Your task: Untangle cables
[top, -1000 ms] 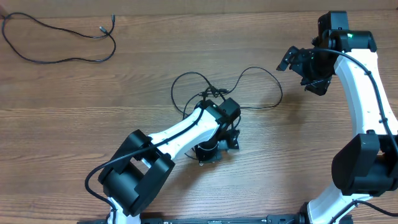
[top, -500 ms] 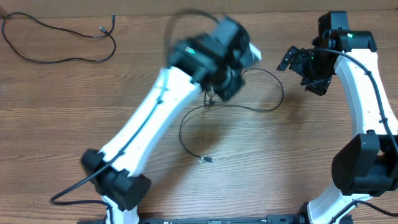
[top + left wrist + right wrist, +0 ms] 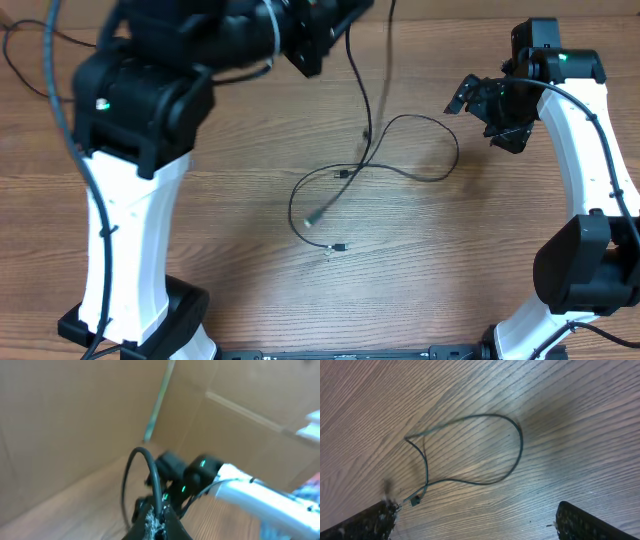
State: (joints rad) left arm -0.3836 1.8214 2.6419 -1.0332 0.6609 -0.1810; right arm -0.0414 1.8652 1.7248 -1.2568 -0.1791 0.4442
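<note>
My left gripper (image 3: 330, 25) is raised high above the far middle of the table and is shut on a thin black cable (image 3: 358, 85) that hangs down from it toward the table. In the left wrist view the jaws (image 3: 160, 527) pinch this cable (image 3: 145, 457), which arcs up from them. A second cable (image 3: 455, 150) lies in a loose loop on the wood, with small plug tips (image 3: 340, 247) nearby. My right gripper (image 3: 482, 100) is open and empty, hovering right of the loop. The right wrist view shows the loop (image 3: 520, 445) and a plug (image 3: 415, 501) between its wide-apart fingers.
Another thin cable (image 3: 40, 33) lies at the far left corner, partly hidden behind my raised left arm (image 3: 140, 110). The arm's own thick black wire (image 3: 55, 90) hangs beside it. The right arm (image 3: 590, 150) stands along the right edge.
My left arm has swung up from the table's centre to high at the back, lifting one cable. The bundle has opened into a hanging strand and a loose loop. The right arm has not moved.
</note>
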